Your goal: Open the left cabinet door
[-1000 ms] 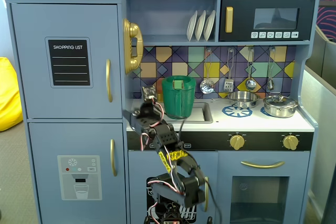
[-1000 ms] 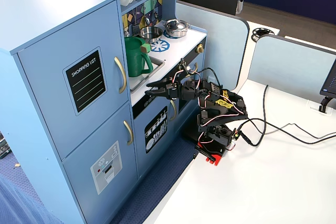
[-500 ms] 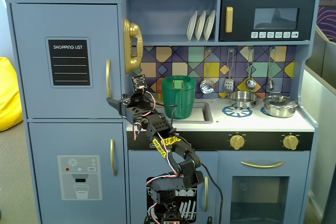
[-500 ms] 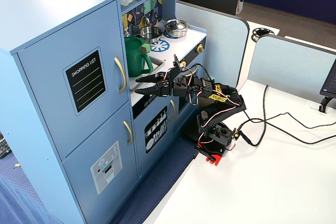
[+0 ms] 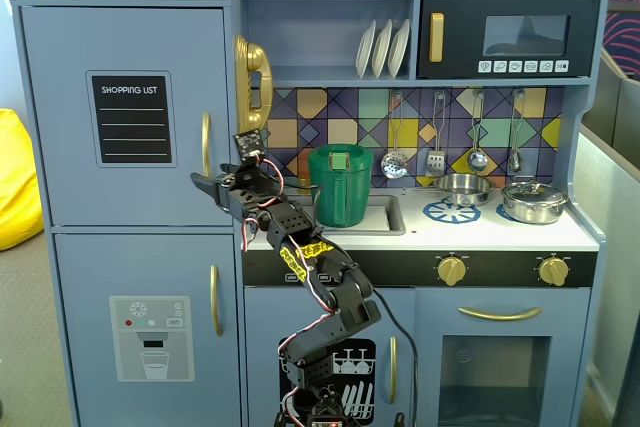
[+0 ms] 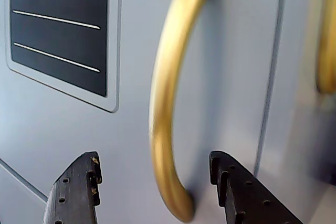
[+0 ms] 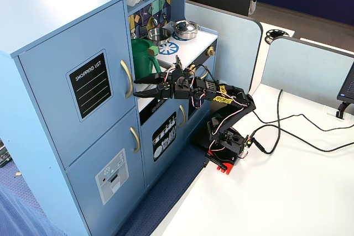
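Note:
The left cabinet door [image 5: 120, 47] is blue-grey with a black SHOPPING LIST chalkboard panel [image 5: 131, 119] and a vertical curved gold handle [image 5: 206, 144]. It stands shut, flush with the cabinet front. My gripper [image 5: 205, 187] is open, right at the handle's lower end. In the wrist view the handle [image 6: 163, 103] runs down between my two black fingertips [image 6: 84, 174], which stand apart on either side of its lower end and do not touch it. My gripper [image 6: 155, 169] faces the door [image 6: 63, 124] closely. In the other fixed view my gripper [image 7: 137, 88] sits just beside the handle's lower end.
Below is a second blue-grey door with a grey dispenser panel [image 5: 150, 337] and its own gold handle [image 5: 215, 300]. A gold toy phone [image 5: 252, 85] hangs to the right of the door, and a green pitcher [image 5: 340, 185] stands on the counter behind my arm. Cables [image 7: 287, 131] lie on the white table.

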Robot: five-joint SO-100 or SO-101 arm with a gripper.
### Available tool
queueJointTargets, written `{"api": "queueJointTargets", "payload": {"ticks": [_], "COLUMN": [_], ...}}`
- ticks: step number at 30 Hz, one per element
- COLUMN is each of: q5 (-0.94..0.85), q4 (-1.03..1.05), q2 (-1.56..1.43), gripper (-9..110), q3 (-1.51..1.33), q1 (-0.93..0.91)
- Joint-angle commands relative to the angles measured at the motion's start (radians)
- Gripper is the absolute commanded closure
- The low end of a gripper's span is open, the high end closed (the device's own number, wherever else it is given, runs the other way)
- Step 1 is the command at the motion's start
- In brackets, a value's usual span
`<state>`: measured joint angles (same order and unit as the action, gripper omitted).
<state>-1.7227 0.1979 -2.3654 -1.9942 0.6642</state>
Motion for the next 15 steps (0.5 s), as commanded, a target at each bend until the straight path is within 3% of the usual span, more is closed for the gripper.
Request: {"api": "queueJointTargets", "payload": {"ticks": [1, 15], "q5": [-0.023, -0.282], "q4": [-0.054, -0.130], "q2": [0.067, 0.124], "gripper": [82, 84], "q3": [0.144, 0.141], "q1": [0.017, 0.295]}}
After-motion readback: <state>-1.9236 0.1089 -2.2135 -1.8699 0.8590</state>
